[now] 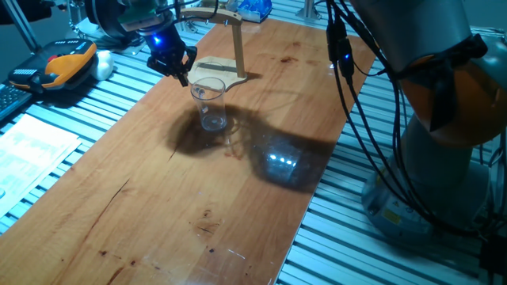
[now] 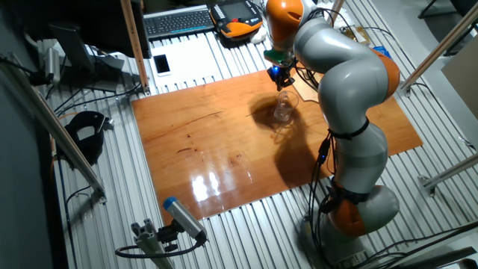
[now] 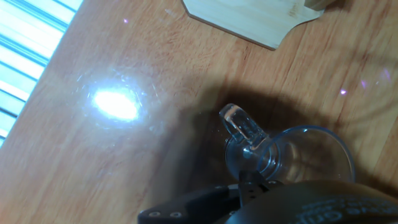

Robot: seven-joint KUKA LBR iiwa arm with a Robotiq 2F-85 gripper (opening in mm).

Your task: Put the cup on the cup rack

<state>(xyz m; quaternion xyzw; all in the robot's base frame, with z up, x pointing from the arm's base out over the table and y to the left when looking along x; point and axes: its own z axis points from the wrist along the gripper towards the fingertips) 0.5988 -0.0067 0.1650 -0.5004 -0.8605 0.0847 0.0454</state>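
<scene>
On the wooden table (image 1: pixel 158 198), near its far end in one fixed view, the cup (image 1: pixel 211 103) stands upright on its base, clear glass with its rim open upward. Just behind it stands the cup rack (image 1: pixel 226 59), its flat base (image 1: pixel 214 73) resting on the table and its thin post rising to a curved arm at the top. The cup and the rack base are close but apart.

The end effector (image 1: pixel 176 67) hangs just above and beside the cup's rim, a blue light glowing on its body. Its fingers are closed; they are dark and small against the background.

In the hand view the cup (image 3: pixel 292 158) lies directly below the camera, its small handle (image 3: pixel 241 127) pointing toward the rack base (image 3: pixel 255 18), and the dark underside of the end effector overlaps the cup's near edge. It appears not to be gripping the glass, though the fingertips are hidden.

In the other fixed view the arm (image 2: pixel 347 75) bends over the cup (image 2: pixel 284 108).
</scene>
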